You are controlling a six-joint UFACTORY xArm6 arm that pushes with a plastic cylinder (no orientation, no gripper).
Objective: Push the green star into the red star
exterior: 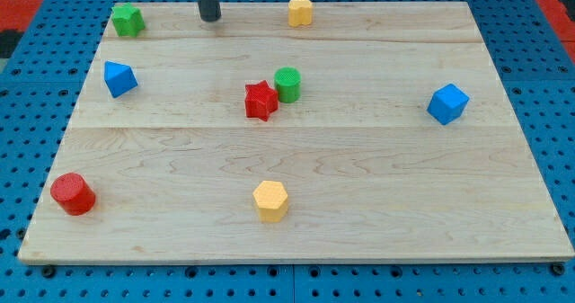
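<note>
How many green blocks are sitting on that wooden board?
2. A green star-shaped block lies at the view's top-left corner; a green cylinder block sits mid-board, touching the red star-shaped block. None appears hidden.

place: lab bench; evidence: wooden board (296, 222) on blue pegboard (36, 87)

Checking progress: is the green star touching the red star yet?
No. The green star sits at the board's top-left corner, apart from the red star; my tip is well to the right of the green star.
</note>
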